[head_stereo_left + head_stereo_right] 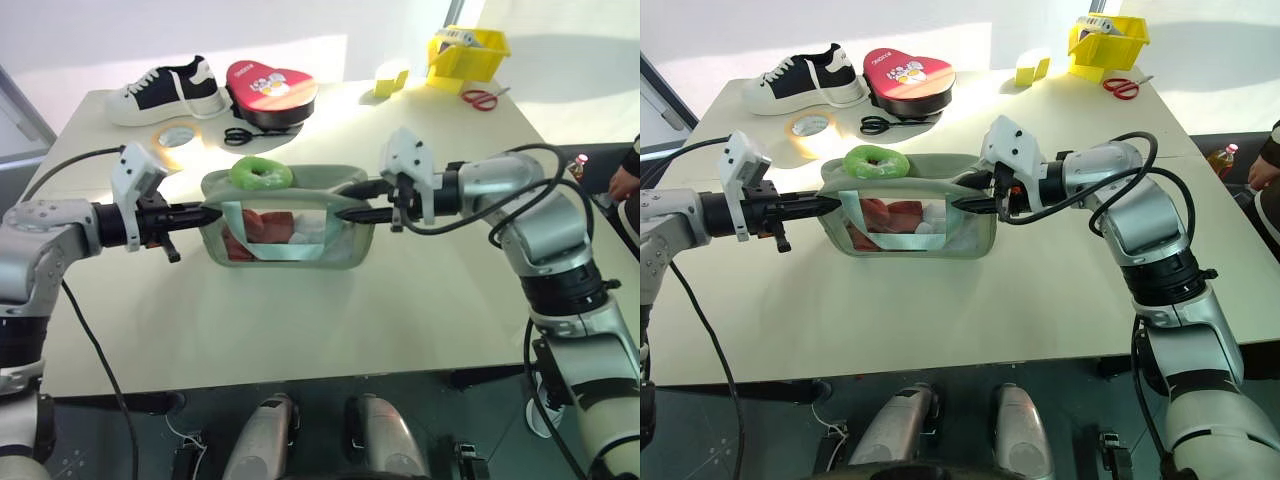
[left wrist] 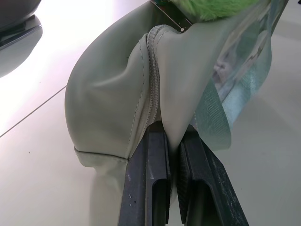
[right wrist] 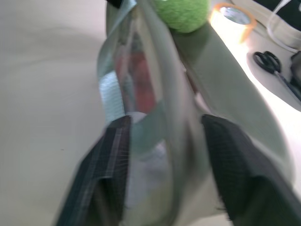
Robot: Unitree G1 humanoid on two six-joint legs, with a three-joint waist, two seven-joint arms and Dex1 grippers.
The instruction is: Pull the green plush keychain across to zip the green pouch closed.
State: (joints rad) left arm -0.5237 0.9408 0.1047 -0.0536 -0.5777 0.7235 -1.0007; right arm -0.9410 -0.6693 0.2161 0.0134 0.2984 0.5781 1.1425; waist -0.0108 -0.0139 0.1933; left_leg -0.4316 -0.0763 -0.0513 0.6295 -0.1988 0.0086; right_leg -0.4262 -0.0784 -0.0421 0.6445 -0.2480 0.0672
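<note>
The green pouch (image 1: 340, 252), sage with clear sides and a teal strap, is held just above the table's middle, red and white contents showing. The green plush keychain (image 1: 261, 173) rests on its top edge near the left end. My left gripper (image 1: 210, 213) is shut on the pouch's left end, pinching the fabric beside the zip (image 2: 153, 84). My right gripper (image 1: 342, 200) is open at the pouch's right end, its fingers (image 3: 113, 155) standing apart on either side of the pouch edge. In the right wrist view the keychain (image 3: 181, 12) lies beyond the fingers.
Behind the pouch lie a tape roll (image 1: 175, 138), black scissors (image 1: 240, 135), a red heart-shaped case (image 1: 270, 88) and a black-and-white sneaker (image 1: 165, 92). At the far right are a yellow bin (image 1: 467, 52) and red scissors (image 1: 482, 98). A person's hand (image 1: 625, 182) is at the right edge.
</note>
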